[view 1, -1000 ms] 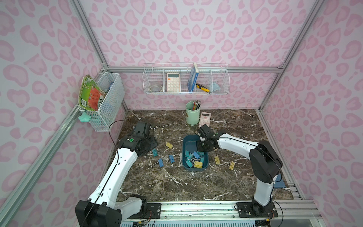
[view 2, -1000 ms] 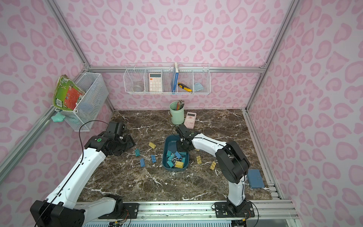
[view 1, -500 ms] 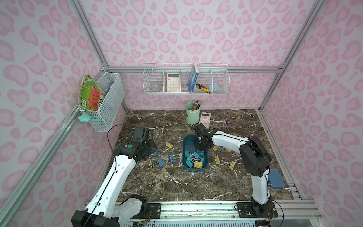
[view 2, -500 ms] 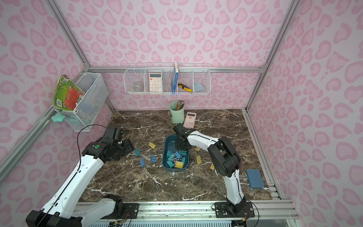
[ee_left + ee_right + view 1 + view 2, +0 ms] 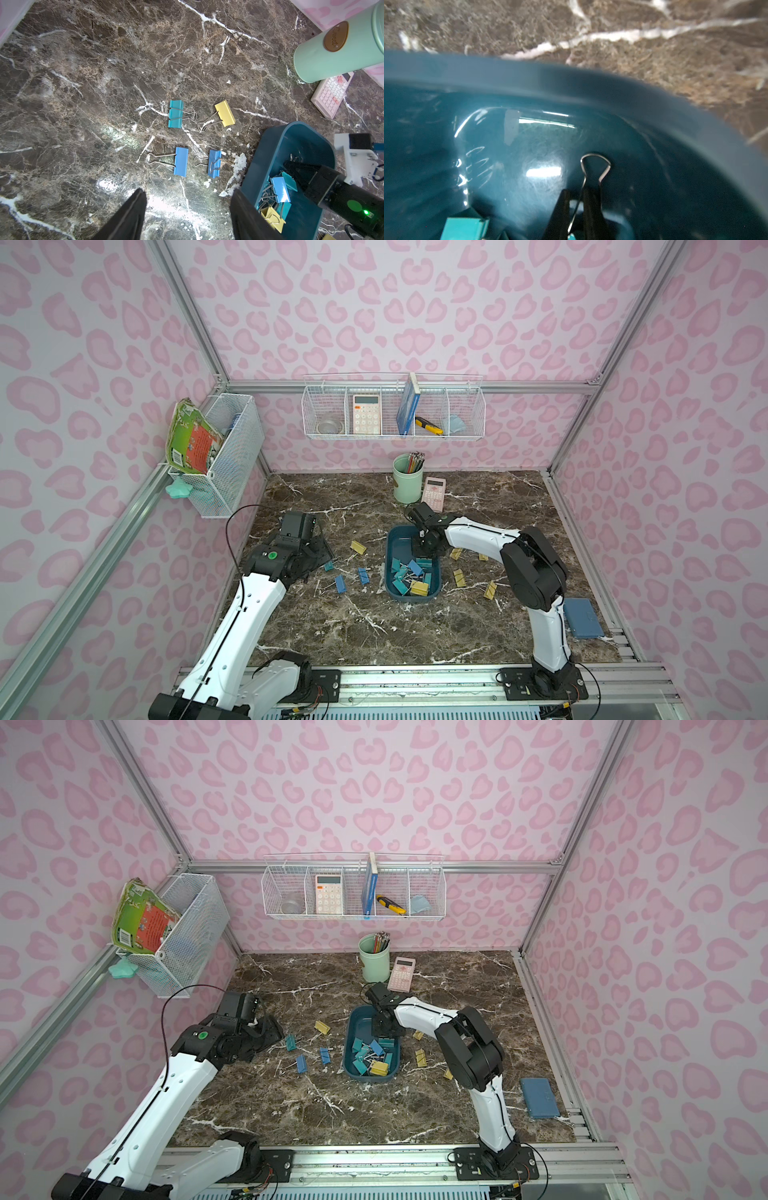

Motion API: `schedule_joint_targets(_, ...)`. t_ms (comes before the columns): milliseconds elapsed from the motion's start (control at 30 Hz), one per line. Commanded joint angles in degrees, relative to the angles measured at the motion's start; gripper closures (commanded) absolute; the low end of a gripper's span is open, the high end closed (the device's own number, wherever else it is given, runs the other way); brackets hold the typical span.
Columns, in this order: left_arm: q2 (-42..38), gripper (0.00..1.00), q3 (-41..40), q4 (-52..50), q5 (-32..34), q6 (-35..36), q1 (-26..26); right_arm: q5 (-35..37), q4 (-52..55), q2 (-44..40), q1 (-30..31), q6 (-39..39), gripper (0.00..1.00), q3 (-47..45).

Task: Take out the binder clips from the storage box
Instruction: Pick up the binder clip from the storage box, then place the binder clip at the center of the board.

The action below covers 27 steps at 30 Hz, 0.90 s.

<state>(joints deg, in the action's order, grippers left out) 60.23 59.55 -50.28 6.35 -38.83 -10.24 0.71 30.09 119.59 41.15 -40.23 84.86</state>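
The dark teal storage box (image 5: pixel 392 591) (image 5: pixel 348 1069) stands mid-table and holds several binder clips (image 5: pixel 411 576) at its near end. My right gripper (image 5: pixel 419 549) (image 5: pixel 580 193) reaches into the box's far end. It is shut on the silver wire handle (image 5: pixel 596 166) of a binder clip whose body is mostly hidden behind the fingers. A teal clip (image 5: pixel 464 227) lies beside it. My left gripper (image 5: pixel 322 549) (image 5: pixel 187 190) hangs open and empty over the table, left of the box. Teal (image 5: pixel 175 113), yellow (image 5: pixel 224 113) and blue (image 5: pixel 181 161) clips lie loose ahead of it.
More yellow clips (image 5: pixel 458 577) lie right of the box. A mint pencil cup (image 5: pixel 405 479) and a pink calculator (image 5: pixel 433 490) stand behind the box. A blue case (image 5: pixel 586 618) lies at the front right. White wire baskets (image 5: pixel 392 412) hang on the back and left walls.
My right gripper has moved left along the box's far end and closed on a clip's wire handle. The left arm has drawn back a little.
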Motion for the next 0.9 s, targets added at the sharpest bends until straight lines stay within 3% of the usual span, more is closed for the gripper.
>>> schedule_joint_targets(0,-0.5,0.32,0.2,-0.1,0.2,0.5,0.0,-0.7,1.6,0.8,0.2,0.0,0.97,0.8)
schedule_joint_targets(333,-0.4,0.30,1.1,0.4,-0.5,0.4,0.0,1.8,4.3,-5.9,1.6,0.7,1.00,4.6)
schedule_joint_targets(500,1.5,0.14,2.7,2.0,-3.2,-0.1,0.0,6.6,6.7,-12.5,1.1,1.1,1.00,3.9)
schedule_joint_targets(667,4.5,0.01,3.9,4.7,-6.7,-0.7,-0.1,11.9,9.3,-20.7,-2.0,0.5,1.00,-1.8)
schedule_joint_targets(867,9.0,0.01,6.0,6.5,-8.4,-1.6,-2.0,11.1,6.7,-31.9,-11.2,1.1,1.00,-16.7)
